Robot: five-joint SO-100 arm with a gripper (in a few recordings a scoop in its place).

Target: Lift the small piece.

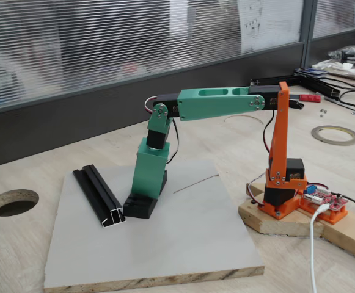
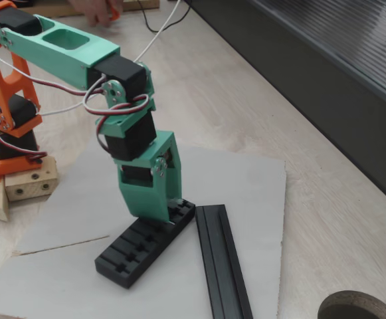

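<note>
Both fixed views show the green gripper [image 2: 169, 211] pressed down onto the black ridged block [image 2: 143, 244] beside the black rail [image 1: 99, 196]; its jaw state and the small piece are hidden. No writing is legible.

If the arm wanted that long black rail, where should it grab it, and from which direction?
Probably around its middle, from straight above, fingers closing across the narrow width. The rail lies flat with straight parallel sides, and a mid-length grip should keep it from tipping.
</note>
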